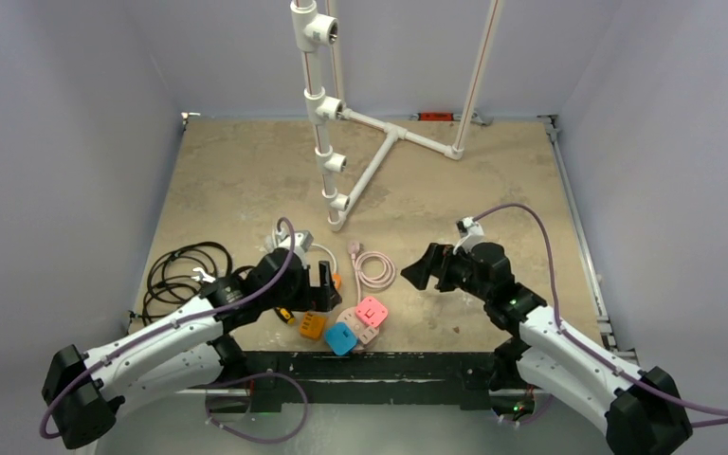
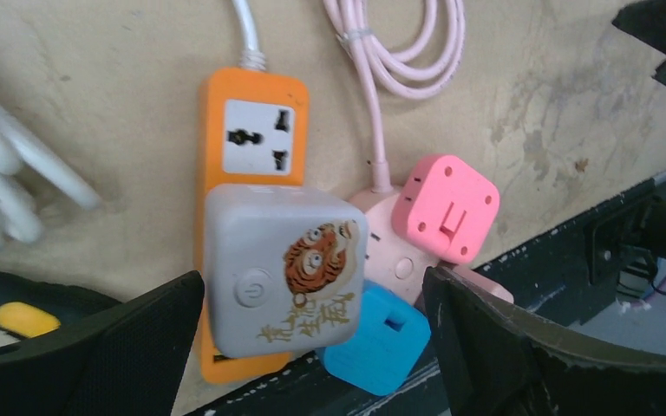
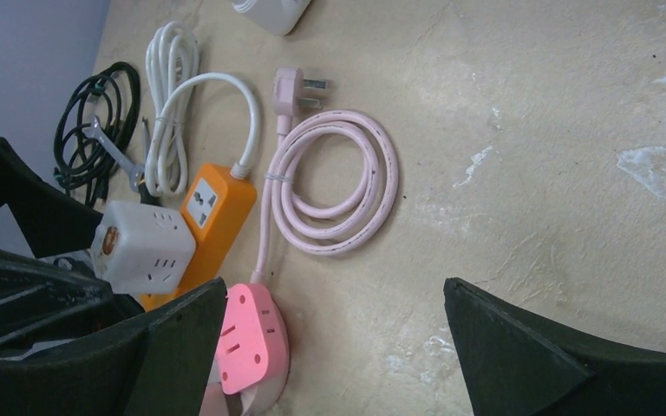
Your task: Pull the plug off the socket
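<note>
My left claw (image 2: 312,334), spread wide, flanks the grey plug (image 2: 282,269) (hard, slick, likely seated tight); I'd pinch its flat sides, expecting the light orange strip (image 2: 256,143) to lift.

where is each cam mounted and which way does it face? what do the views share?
Top external: fixed above and behind the bases, looking down over the table; left arm and right arm show.
Left wrist: on the left arm, looking down at the grey adapter on the orange power strip; own open fingers at bottom.
Right wrist: on the right arm, facing left across the pink cable coil; own open fingers at bottom.
Shared: both wrist views show the grey adapter, orange power strip and pink cube.
</note>
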Controlling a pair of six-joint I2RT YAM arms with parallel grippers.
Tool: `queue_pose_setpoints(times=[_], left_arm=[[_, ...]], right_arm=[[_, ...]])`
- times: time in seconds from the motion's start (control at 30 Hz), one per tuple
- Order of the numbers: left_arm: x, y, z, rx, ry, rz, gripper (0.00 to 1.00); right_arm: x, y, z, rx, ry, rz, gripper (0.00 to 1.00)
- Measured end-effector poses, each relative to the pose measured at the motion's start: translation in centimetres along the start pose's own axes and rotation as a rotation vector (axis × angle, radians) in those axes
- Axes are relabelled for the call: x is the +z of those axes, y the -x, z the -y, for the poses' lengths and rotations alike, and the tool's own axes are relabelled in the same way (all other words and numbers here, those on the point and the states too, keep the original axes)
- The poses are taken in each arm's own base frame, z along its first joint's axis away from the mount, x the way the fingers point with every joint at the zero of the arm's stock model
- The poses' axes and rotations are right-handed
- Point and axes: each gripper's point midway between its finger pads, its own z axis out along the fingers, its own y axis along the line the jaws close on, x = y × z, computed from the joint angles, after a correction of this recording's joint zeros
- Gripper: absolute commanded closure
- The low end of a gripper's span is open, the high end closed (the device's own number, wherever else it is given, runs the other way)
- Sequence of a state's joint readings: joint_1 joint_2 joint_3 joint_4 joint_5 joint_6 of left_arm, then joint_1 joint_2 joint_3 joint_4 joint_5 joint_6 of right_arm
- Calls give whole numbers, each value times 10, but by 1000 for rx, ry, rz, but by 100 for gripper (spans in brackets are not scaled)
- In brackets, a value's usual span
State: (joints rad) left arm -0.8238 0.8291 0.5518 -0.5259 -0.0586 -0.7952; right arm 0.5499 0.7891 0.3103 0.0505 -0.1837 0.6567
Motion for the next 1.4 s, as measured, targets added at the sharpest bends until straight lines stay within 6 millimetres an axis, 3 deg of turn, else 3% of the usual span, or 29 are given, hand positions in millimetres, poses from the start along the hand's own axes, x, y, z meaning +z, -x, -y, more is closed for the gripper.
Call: queue_pose_setpoints(times=[0.23, 0.37, 0.47, 0.6, 0.8, 0.9, 0.97, 1.03, 1.13, 1.27, 1.4], left_arm=[[14, -33, 29, 6, -100, -62, 3], [23, -41, 53, 29, -156, -71, 1], [27, -40, 58, 48, -137, -65, 0], [18, -13, 57, 65, -86, 31, 0], [-30, 54, 64, 145, -34, 241, 0], [-49, 102, 51, 188, 63, 340, 0], [-54, 132, 29, 190, 143, 386, 0], [-53, 149, 5, 190, 217, 391, 1], [-41, 158, -23, 207, 289, 345, 0], [-28, 169, -45, 239, 336, 324, 0], [-32, 184, -76, 191, 394, 353, 1]], right_arm=[[-1, -6, -7, -8, 20, -24, 1], [-6, -2, -15, -11, 37, -14, 1], [-10, 7, -24, -13, 52, 9, 1], [-16, 18, -36, -18, 67, 26, 1], [-20, 26, -49, -27, 63, 38, 5], [-17, 25, -56, -30, 45, 25, 5], [-12, 21, -64, -41, 32, 9, 5], [-7, 12, -78, -58, 31, -16, 5], [-2, -6, -99, -89, 29, -49, 4], [10, -26, -127, -149, -12, -72, 4], [25, -43, -147, -203, -68, -86, 6]])
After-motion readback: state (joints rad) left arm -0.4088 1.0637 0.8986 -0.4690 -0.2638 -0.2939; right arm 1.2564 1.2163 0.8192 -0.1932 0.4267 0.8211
